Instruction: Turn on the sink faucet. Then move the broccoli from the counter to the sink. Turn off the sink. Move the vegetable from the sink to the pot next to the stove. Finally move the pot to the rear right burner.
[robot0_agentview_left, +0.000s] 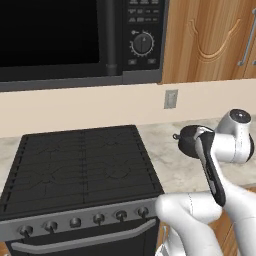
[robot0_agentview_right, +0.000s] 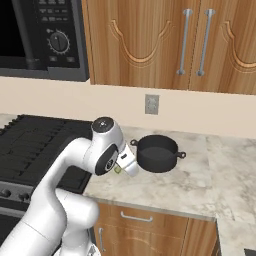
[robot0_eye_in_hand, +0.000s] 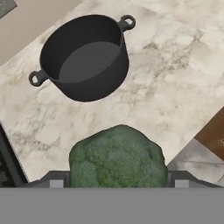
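The broccoli (robot0_eye_in_hand: 117, 157) sits between my gripper's (robot0_eye_in_hand: 118, 182) fingertips (robot0_eye_in_hand: 56, 182), held above the counter (robot0_eye_in_hand: 183, 78); the gripper is shut on it. From the right base, a sliver of the green broccoli (robot0_agentview_right: 118, 170) shows under the hand, just left of the pot (robot0_agentview_right: 157, 154). The dark pot (robot0_eye_in_hand: 87, 57) stands upright and empty on the counter beyond the broccoli. In the left base view my arm partly covers the pot (robot0_agentview_left: 186, 141). The stove (robot0_agentview_left: 80, 165) lies to the left, with its rear right burner (robot0_agentview_left: 112, 137) bare. Sink and faucet are out of view.
A black microwave (robot0_agentview_left: 75, 35) hangs above the stove. A wall outlet (robot0_agentview_right: 151, 104) sits behind the pot, below wooden cabinets (robot0_agentview_right: 165, 40). Stove knobs (robot0_agentview_left: 98, 218) line the steel front. The counter's front edge (robot0_agentview_right: 150, 207) runs above wooden drawers.
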